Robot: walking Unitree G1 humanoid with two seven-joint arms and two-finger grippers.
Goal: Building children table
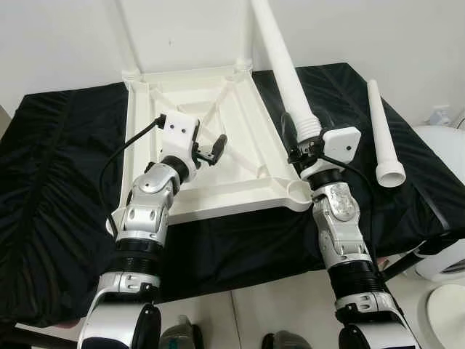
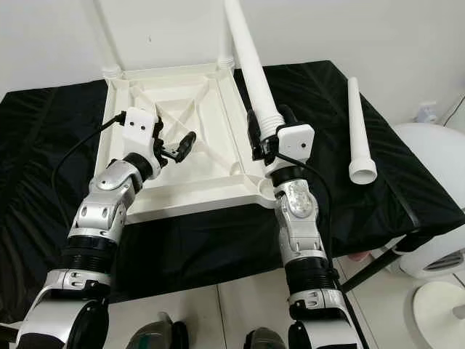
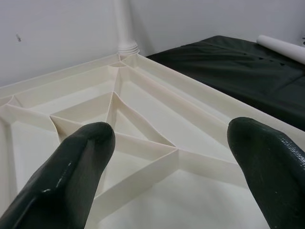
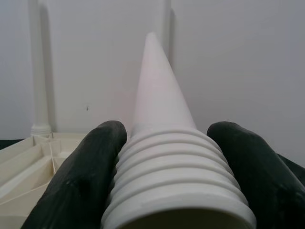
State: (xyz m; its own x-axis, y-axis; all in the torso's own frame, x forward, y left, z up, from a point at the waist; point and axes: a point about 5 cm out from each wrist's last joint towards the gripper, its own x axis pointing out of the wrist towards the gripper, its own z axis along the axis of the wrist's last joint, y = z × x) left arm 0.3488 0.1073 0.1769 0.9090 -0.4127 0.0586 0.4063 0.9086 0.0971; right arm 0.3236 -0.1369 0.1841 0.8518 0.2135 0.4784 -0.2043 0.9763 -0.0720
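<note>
A robot at a black-draped counter (image 1: 65, 240), with a white children's table top (image 1: 240, 123) lying upside down on it.

The right pincer (image 1: 292, 142) is closed around the ribbed end of a long white table leg (image 1: 285, 65), held just above the upturned top's near right corner socket (image 1: 296, 190), the leg slanting up and away toward the wall. The left pincer (image 1: 215, 149) hovers over the ribbed underside of the top, its two fingers (image 3: 71, 167) spread wide and holding nothing. Legs already stand in the two far corners. Another loose leg (image 1: 383, 131) lies on the counter, well to the right of the top.
</note>
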